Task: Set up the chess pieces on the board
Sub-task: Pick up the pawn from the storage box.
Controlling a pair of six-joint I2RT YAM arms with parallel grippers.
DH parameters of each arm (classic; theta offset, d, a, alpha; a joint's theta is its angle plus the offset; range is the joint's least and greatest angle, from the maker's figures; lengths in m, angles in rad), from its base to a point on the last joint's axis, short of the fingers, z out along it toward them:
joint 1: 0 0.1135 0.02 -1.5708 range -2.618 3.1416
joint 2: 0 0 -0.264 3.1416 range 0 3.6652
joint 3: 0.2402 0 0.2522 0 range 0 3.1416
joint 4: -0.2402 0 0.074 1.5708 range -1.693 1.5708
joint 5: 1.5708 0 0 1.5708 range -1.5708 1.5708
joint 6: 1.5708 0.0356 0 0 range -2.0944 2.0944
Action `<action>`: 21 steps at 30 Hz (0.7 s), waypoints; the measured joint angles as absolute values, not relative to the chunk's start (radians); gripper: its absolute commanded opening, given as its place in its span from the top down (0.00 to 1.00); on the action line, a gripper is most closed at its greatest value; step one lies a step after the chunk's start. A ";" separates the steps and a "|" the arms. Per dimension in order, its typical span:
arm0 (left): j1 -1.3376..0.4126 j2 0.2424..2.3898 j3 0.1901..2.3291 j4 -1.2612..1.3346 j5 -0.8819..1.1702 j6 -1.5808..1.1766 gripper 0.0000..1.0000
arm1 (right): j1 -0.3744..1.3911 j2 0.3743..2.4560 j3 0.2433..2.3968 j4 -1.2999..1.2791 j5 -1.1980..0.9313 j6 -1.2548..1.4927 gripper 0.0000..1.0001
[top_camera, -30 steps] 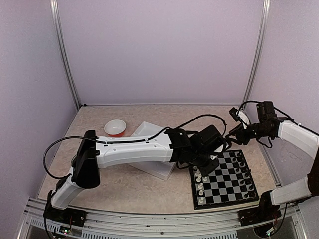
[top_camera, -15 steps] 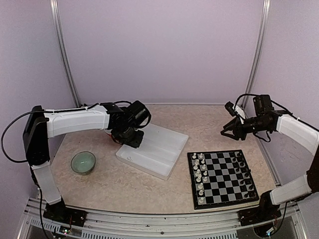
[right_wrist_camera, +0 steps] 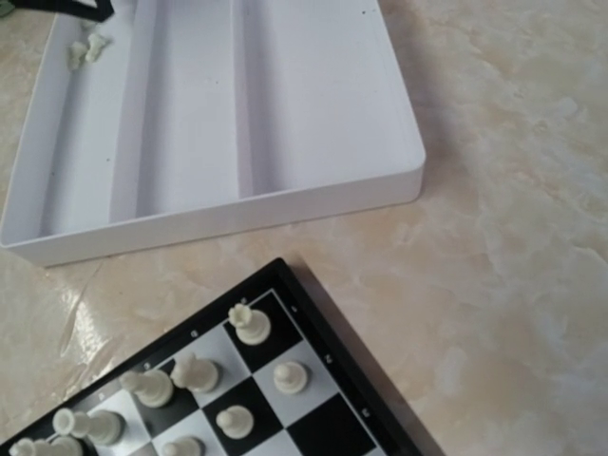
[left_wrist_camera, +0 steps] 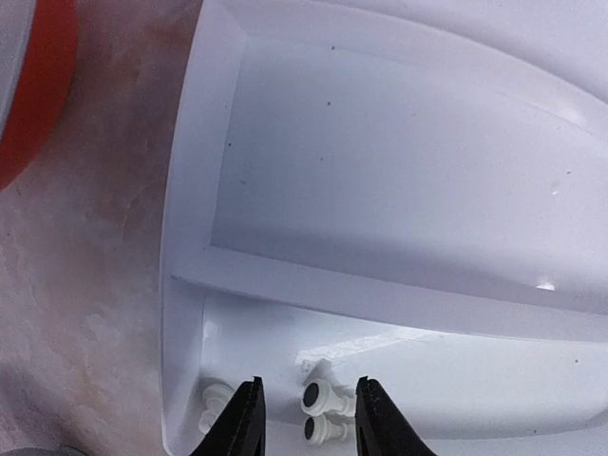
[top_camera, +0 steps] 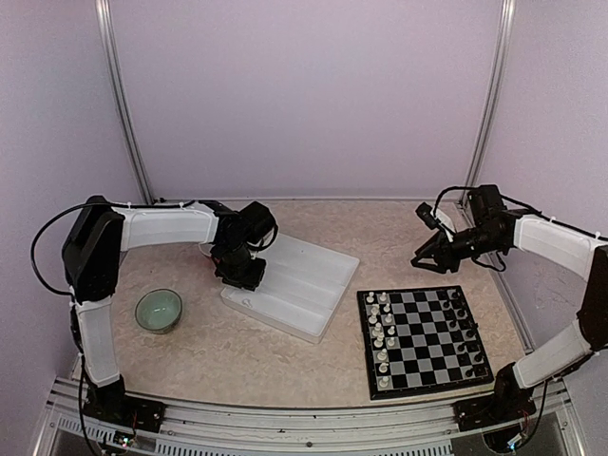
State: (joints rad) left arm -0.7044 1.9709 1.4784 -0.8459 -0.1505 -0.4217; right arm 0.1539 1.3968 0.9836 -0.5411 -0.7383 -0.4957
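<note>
Two white pieces (left_wrist_camera: pixel 321 410) lie on their sides in the end compartment of the tray (top_camera: pixel 313 285). They sit between the spread fingers (left_wrist_camera: pixel 242 423) of the left gripper (left_wrist_camera: pixel 306 426), which pinches nothing: a clear gap shows beside the left finger, though the right finger stands very close to the nearer piece. At least one more white piece (left_wrist_camera: pixel 213 394) lies tucked against the tray's corner wall, just outside the left finger. A low divider (left_wrist_camera: pixel 380 294) separates this compartment from the next, which is bare. Past the tray's rim a red bowl (left_wrist_camera: pixel 33 85) sits on the table (top_camera: pixel 247 356), and a green bowl (top_camera: pixel 158 310) stands well apart on the near left. The board (top_camera: pixel 427 347) lies to the right of the tray, not touching it. Upright white men (top_camera: pixel 380 334) fill its leftmost column and all but the near end of the next, and black men (top_camera: pixel 463 332) its two right columns, with the middle squares bare. The left arm stretches over the tray's far left end and hides that corner from above. The right gripper (top_camera: pixel 426 258) hangs above the table just beyond the board's far edge. It looks too small and dark to tell whether it is spread or closed, and its own camera shows no fingers, only the tray, the table and the board's corner.
</note>
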 measured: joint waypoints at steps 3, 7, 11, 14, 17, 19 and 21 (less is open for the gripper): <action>-0.696 2.004 1.478 -0.859 -0.144 -0.418 0.65 | 0.155 1.399 0.986 -0.542 -0.738 -0.496 0.60; -0.693 2.006 1.478 -0.867 -0.133 -0.414 0.65 | 0.155 1.406 0.986 -0.545 -0.738 -0.496 0.60; -0.693 2.007 1.478 -0.871 -0.111 -0.411 0.66 | 0.157 1.415 0.986 -0.548 -0.737 -0.495 0.60; -0.693 2.012 1.473 -0.873 -0.099 -0.411 0.67 | 0.157 1.419 0.986 -0.548 -0.736 -0.495 0.60; -0.693 2.019 1.462 -0.875 -0.091 -0.411 0.68 | 0.160 1.420 0.986 -0.549 -0.733 -0.495 0.60; -0.693 2.026 1.457 -0.883 -0.088 -0.411 0.70 | 0.163 1.420 0.986 -0.549 -0.731 -0.495 0.60; -0.693 2.031 1.453 -0.888 -0.086 -0.411 0.74 | 0.165 1.420 0.986 -0.550 -0.728 -0.495 0.60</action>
State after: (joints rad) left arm -0.6930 2.0312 1.4528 -0.8883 -0.0860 -0.4110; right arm 0.1654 1.4204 0.9855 -0.5495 -0.7280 -0.4953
